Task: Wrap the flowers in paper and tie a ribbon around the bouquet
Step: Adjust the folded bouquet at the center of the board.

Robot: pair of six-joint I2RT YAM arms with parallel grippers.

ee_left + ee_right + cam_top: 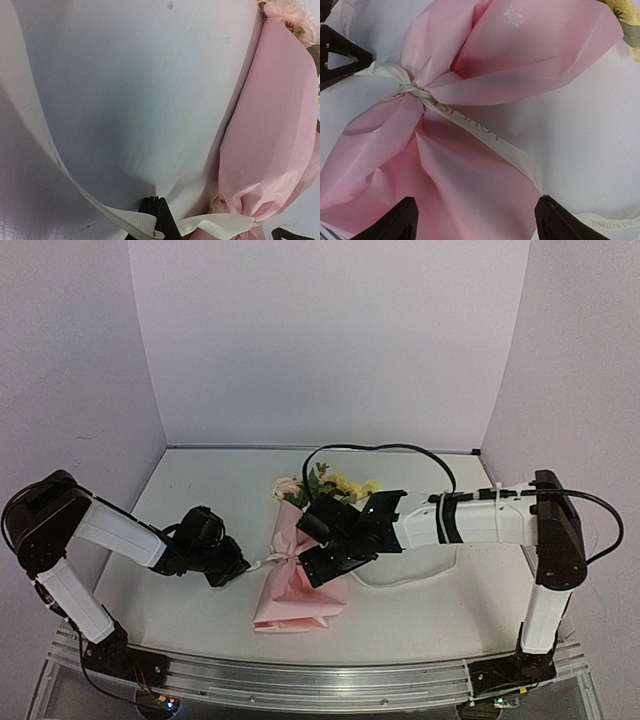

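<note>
We see the left pincer (158,214) clamped shut on the narrow cream ribbon (485,134) with printed lettering, which runs from its tips to the knot on the pinched pink tissue-paper bouquet (293,592) just beside it. The right pincer (476,210) hangs wide open over the crumpled paper near that knot, gripping nothing. The pale pink and yellow artificial flowers (340,485) stick out just beyond it.

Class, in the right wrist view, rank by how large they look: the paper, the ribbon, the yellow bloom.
1. the paper: fills most of the view.
2. the ribbon: a narrow strip crossing it.
3. the yellow bloom: smallest, but cropped by the frame edge, so its full extent is unsure.
</note>
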